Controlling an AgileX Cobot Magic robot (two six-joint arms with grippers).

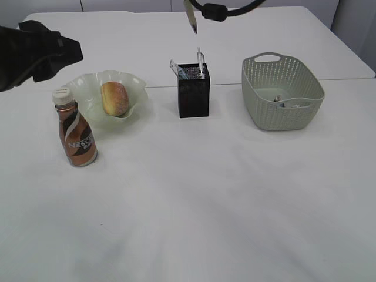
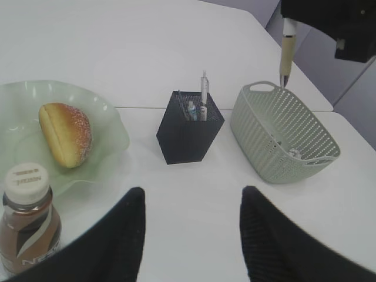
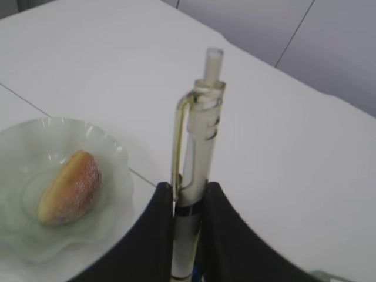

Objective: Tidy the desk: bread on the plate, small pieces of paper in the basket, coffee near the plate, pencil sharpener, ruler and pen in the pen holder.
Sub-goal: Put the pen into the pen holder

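Two arms showed in my exterior view; a pen (image 1: 191,17) hung above the pen holder (image 1: 194,91). My left wrist showed the left gripper (image 2: 191,235) half-open, empty. My right wrist showed the right gripper (image 3: 187,226) pinching that pen upright between its fingers.

The left gripper (image 2: 191,235) has two broad, rounded matte-black jaws. The right gripper (image 3: 188,232) shows narrower, smoothly curved black jaws. Overhead, a black cable (image 1: 226,9) loops through what seems a thicker cylindrical collar.
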